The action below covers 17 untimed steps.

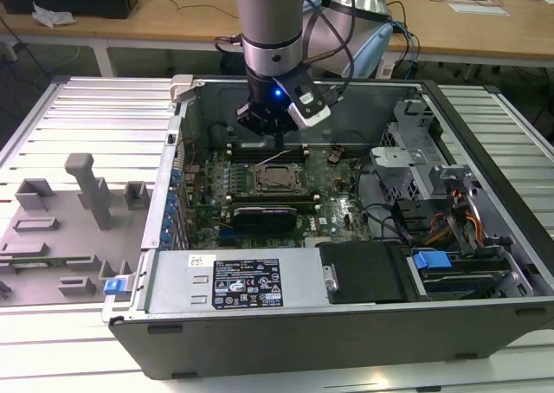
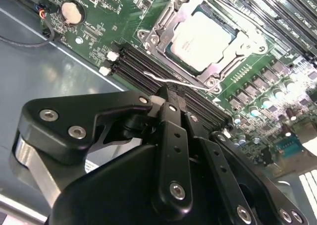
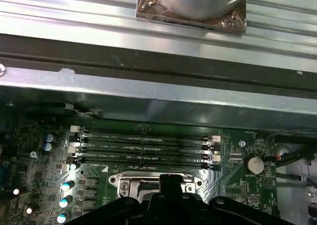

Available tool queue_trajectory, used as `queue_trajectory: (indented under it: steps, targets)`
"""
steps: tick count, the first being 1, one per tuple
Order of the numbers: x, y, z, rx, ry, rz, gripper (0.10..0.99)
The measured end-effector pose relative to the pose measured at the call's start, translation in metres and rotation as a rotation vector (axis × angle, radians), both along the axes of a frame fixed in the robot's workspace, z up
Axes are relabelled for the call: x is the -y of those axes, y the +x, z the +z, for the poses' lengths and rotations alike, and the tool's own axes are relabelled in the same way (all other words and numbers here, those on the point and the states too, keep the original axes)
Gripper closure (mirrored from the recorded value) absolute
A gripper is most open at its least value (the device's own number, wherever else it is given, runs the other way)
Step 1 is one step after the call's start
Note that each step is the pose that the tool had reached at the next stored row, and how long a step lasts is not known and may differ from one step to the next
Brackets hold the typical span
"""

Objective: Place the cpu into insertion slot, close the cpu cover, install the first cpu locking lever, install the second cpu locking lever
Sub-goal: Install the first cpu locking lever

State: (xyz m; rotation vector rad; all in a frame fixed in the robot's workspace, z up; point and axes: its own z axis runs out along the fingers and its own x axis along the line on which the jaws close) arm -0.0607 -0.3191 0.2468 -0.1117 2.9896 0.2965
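Silver-beige cpu (image 2: 205, 34) sits flat in insertion slot (image 2: 146, 35) on green mobo (image 2: 99, 17), w/ cpu cover (image 2: 247, 39) down around its edges. My jaws are together, nothing visible btwn them. Tips are over black memory slots (image 2: 131, 61), just beside a thin wire lever (image 2: 173, 80) at the slot's edge. In exterior view I hang inside the open PC case (image 1: 346, 332), near the cpu.

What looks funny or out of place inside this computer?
One thin wire lever sticks up loose beside the cpu cover instead of lying clipped flat. The gripper is right by it. Nothing looks broken or spilled.
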Motion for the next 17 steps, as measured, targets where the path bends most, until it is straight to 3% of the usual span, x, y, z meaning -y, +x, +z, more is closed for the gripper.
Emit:
queue_trajectory:
  steps: [2,11,17]
  targets:
    - [0.0001,-0.0006,-0.0032,0.0086,0.001,0.0,0.98]
    - [0.0,-0.0015,-0.0188,0.0237,0.001,0.0,0.98]
    - [-0.0055,-0.0016,-0.0218,0.0249,0.001,0.0,0.98]
